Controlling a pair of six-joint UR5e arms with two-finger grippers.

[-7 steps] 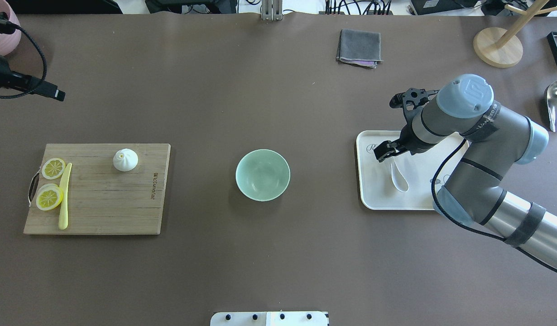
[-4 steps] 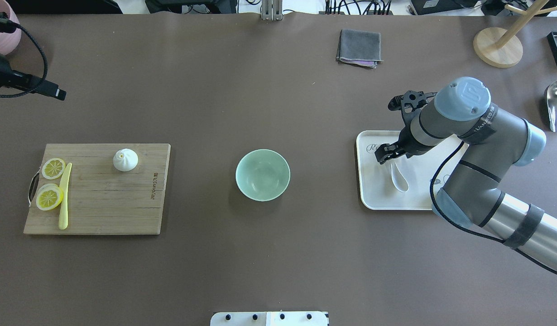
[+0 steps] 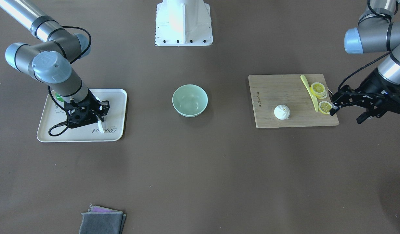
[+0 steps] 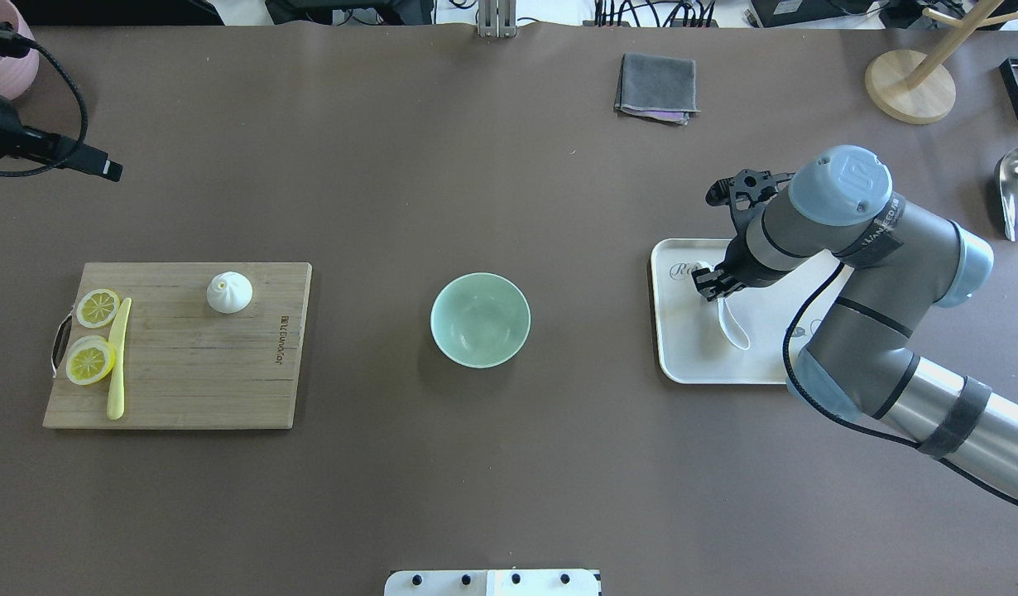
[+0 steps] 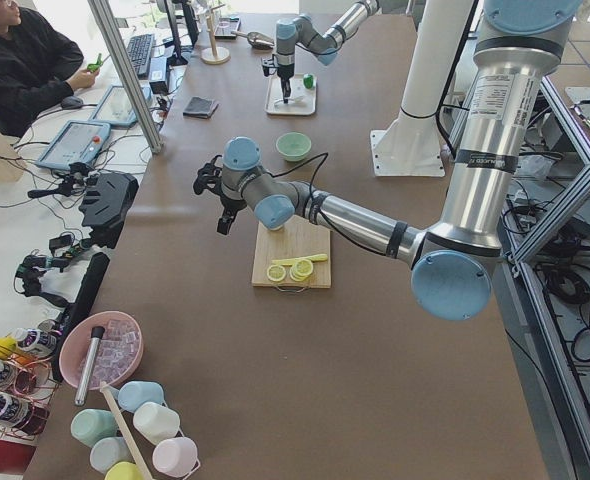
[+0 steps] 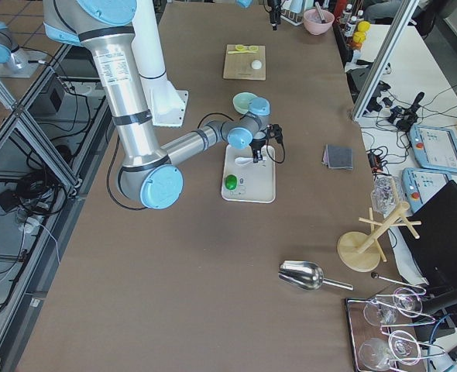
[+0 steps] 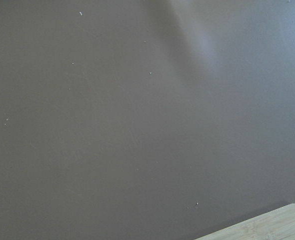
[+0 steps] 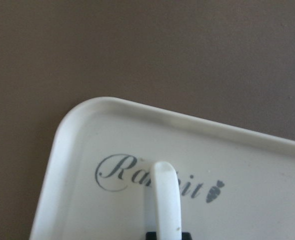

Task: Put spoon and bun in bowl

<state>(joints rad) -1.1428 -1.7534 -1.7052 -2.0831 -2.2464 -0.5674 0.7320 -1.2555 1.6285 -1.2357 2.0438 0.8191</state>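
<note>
The white spoon [image 4: 734,329] lies on the white tray [image 4: 683,352] at the right. My right gripper [image 4: 708,285] is down on the tray and shut on the spoon's handle. In the right wrist view the handle [image 8: 166,200] sticks out past the dark fingers [image 8: 168,235]. The white pleated bun [image 4: 228,292] sits on the wooden cutting board [image 4: 186,381] at the left. The mint-green bowl [image 4: 480,319] stands empty in the middle. My left gripper [image 3: 345,116] is open and empty, hovering past the board's outer end, away from the bun [image 3: 282,112].
Three lemon slices [image 4: 90,362] and a pale-yellow knife [image 4: 117,356] lie on the board's left end. A green fruit [image 6: 231,183] is on the tray. A grey cloth [image 4: 656,87], a wooden stand [image 4: 909,86] and a metal scoop [image 4: 1015,190] are at the far side.
My right gripper has come down and closed on the spoon's handle, and the spoon has turned slightly on the tray. The left arm has barely shifted.
</note>
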